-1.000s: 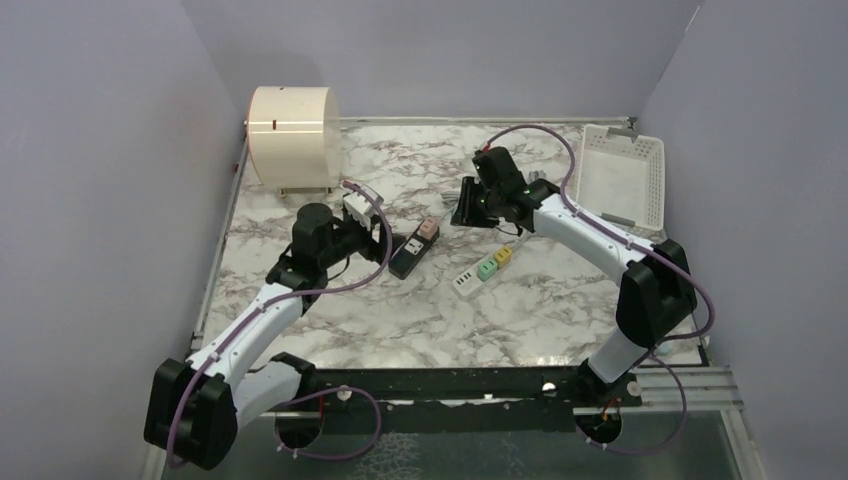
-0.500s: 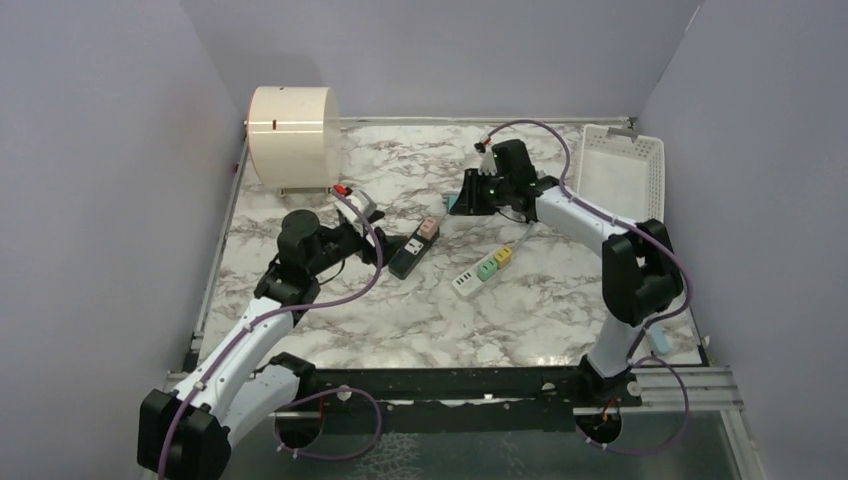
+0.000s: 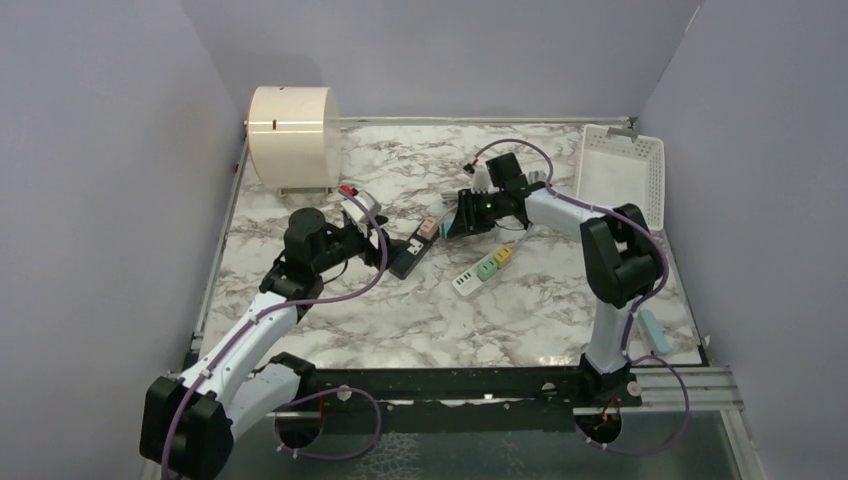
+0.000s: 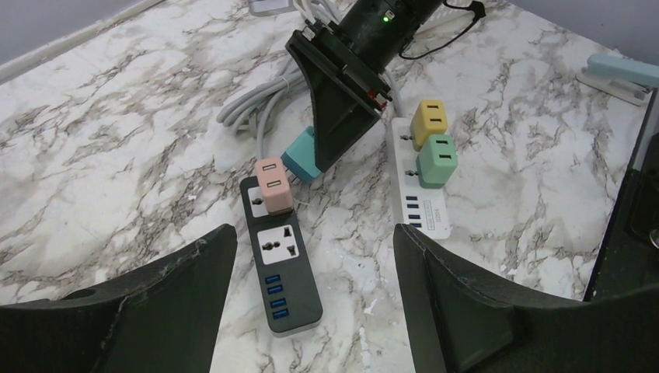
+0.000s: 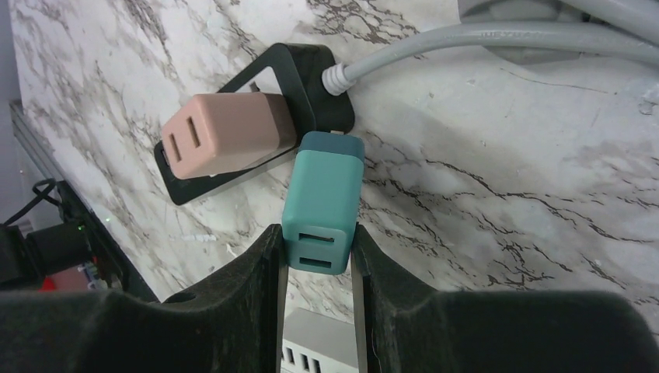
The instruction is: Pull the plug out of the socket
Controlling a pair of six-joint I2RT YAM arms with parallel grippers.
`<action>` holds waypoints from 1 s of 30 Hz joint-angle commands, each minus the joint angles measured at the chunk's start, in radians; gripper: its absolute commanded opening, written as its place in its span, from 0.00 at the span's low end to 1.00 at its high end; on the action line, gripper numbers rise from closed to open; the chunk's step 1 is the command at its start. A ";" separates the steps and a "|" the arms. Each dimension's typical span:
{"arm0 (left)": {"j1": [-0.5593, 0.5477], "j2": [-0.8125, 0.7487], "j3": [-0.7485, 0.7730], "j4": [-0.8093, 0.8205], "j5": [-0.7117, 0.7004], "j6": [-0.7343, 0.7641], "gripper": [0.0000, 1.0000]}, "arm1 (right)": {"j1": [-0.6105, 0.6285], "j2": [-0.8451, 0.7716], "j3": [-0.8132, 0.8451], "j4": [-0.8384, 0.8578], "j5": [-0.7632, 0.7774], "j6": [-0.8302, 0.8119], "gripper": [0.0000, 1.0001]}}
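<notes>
A black power strip [image 4: 281, 268] lies on the marble with a pink plug [image 4: 273, 185] standing in its far socket; the socket nearer me is bare. My right gripper [image 5: 317, 260] is shut on a teal plug [image 5: 320, 203], which hangs just off the strip's cord end [image 5: 311, 74], beside the pink plug [image 5: 225, 144] and in no socket. From above, the right gripper [image 3: 455, 222] sits just right of the pink plug [image 3: 428, 227]. My left gripper [image 4: 313, 233] is open, its fingers held well above the table. In the top view it [image 3: 375, 238] sits left of the black strip [image 3: 408, 255].
A white power strip [image 4: 420, 194] with a yellow plug [image 4: 430, 122] and a green plug [image 4: 437, 158] lies right of the black one. Grey cords [image 4: 256, 109] coil behind. A cream drum [image 3: 293, 135] stands back left, a white basket [image 3: 622, 175] back right.
My right gripper has come down with the teal plug, ending by the black strip's cord end. The left gripper shifted slightly toward the strip and stays open.
</notes>
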 commanded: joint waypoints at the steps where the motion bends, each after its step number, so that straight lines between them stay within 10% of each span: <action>1: 0.005 -0.004 0.012 0.017 0.043 -0.001 0.77 | 0.002 0.066 0.013 -0.028 -0.058 -0.029 0.01; 15: 0.006 -0.016 0.011 0.052 0.042 -0.036 0.80 | 0.001 0.142 0.117 -0.181 0.059 -0.020 0.14; 21: 0.005 -0.005 0.006 0.052 0.016 -0.047 0.81 | 0.002 0.083 0.111 -0.230 0.184 -0.026 0.49; 30: 0.005 0.011 0.011 0.042 -0.046 -0.043 0.99 | 0.002 -0.013 0.163 -0.269 0.310 -0.004 0.61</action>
